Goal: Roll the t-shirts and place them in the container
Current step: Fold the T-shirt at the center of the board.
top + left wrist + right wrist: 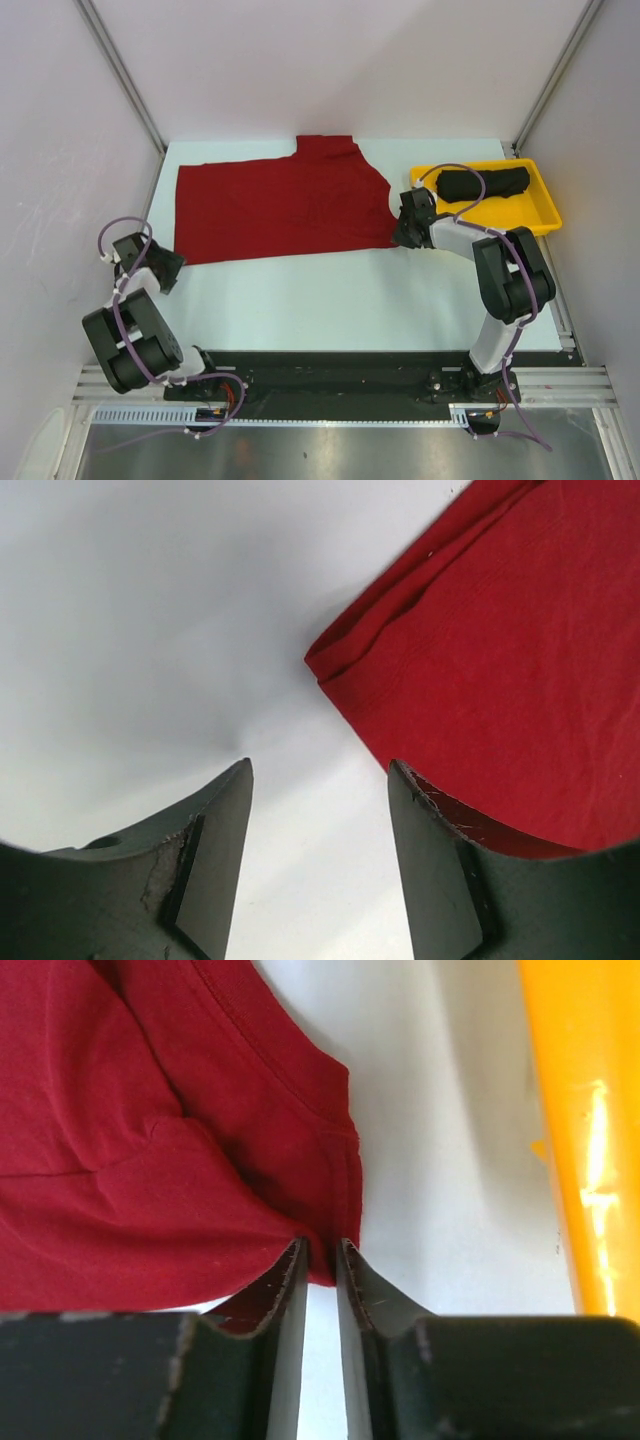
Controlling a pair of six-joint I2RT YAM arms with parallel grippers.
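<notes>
The deep red t-shirt point(280, 205) lies flat and folded on the white table, one sleeve pointing to the back. My right gripper point(400, 232) is at its right front corner, and in the right wrist view the right gripper point(320, 1245) has its narrow jaws pinching the collar end of the red t-shirt point(150, 1160). My left gripper point(172, 266) sits just off the shirt's left front corner. Seen from the left wrist, the left gripper point(320, 770) is open over bare table, with the folded corner of the red t-shirt point(520, 650) ahead and to the right. The black t-shirt point(485, 183) lies bundled in the tray.
A yellow plastic tray point(548, 205) stands at the back right, close to my right gripper; its wall point(585, 1110) shows at the right of the right wrist view. White walls with metal posts enclose the table. A black rail runs along the near edge.
</notes>
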